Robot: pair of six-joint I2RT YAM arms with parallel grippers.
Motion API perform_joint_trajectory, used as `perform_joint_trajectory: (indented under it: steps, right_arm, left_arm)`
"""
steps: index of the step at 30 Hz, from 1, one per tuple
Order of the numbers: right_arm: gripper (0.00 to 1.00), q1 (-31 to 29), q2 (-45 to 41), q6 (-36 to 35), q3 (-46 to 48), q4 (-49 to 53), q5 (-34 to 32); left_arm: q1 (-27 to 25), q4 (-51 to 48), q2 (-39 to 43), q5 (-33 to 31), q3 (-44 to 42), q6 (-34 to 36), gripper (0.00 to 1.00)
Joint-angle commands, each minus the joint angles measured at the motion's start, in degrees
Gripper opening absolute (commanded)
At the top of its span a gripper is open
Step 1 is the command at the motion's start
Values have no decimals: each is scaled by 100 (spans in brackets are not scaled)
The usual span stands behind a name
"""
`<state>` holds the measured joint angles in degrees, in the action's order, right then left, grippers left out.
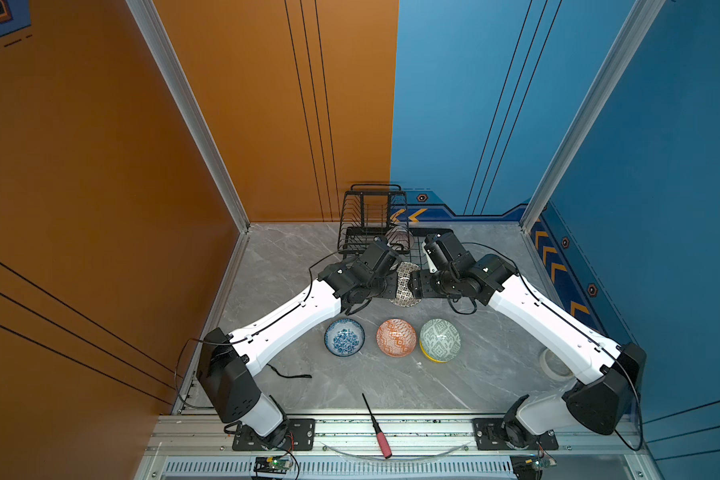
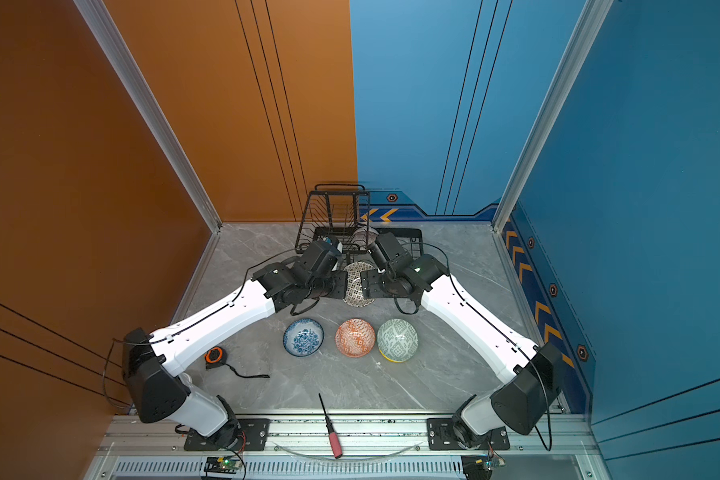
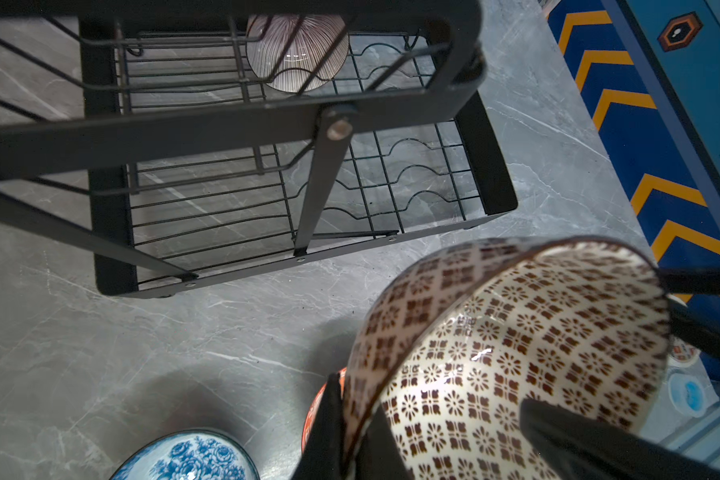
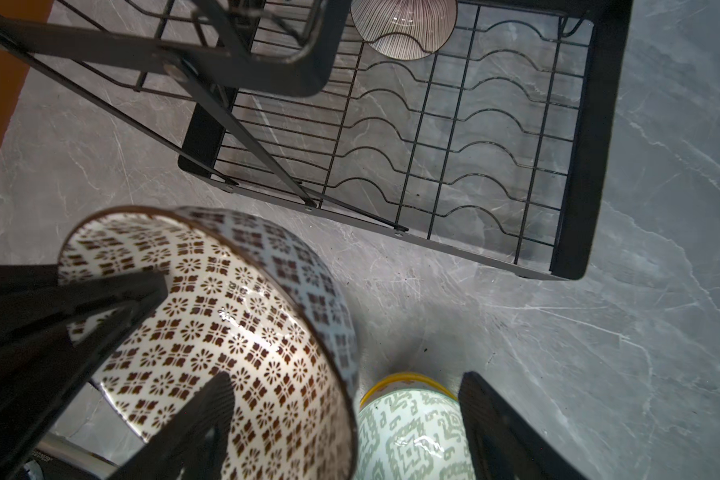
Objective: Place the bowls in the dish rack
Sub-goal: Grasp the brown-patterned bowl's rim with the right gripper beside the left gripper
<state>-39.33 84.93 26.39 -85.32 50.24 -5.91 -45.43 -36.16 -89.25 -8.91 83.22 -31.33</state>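
The white brown-patterned bowl (image 1: 406, 286) (image 2: 357, 284) hangs tilted on edge above the table in front of the dish rack (image 1: 373, 208) (image 2: 333, 208). My left gripper (image 3: 346, 399) is shut on its rim. My right gripper (image 4: 348, 378) is open and straddles the opposite rim, one finger inside the bowl (image 4: 233, 324) and one outside. A pink striped bowl (image 1: 400, 239) (image 3: 296, 54) stands in the rack's base. On the table in a row sit the blue floral bowl (image 1: 344, 336), the orange bowl (image 1: 396, 337) and the green-white bowl (image 1: 439, 338), nested in the yellow bowl (image 4: 404, 378).
A red-handled screwdriver (image 1: 377, 428) lies at the front edge. A tape roll (image 1: 555, 363) sits under the right arm and a tape measure (image 2: 215, 357) beside the left arm. Walls close in the table at left, back and right.
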Motion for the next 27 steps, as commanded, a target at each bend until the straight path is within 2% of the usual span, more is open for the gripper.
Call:
perform_joint_trajectory:
  steps: [1,5,17,19,25,27]
  right_arm:
    - [72,-22,-23,309,159,-384,-415]
    - [56,47,-64,329,319,-596,-479]
    - [49,197,2,104,408,-719,11]
    - [37,223,-2,99,420,-750,42]
    - [19,273,-1,61,393,-790,125]
    - [9,334,-15,20,370,-792,147]
  left_arm:
    - [12,320,317,220,-87,60,0]
    - [12,329,486,171,-182,125,0]
    - [14,416,523,-154,-168,90,0]
    - [-1,456,519,-178,-161,100,0]
    - [-10,454,489,-147,-80,213,0]
    - [-10,448,470,-125,-78,259,0]
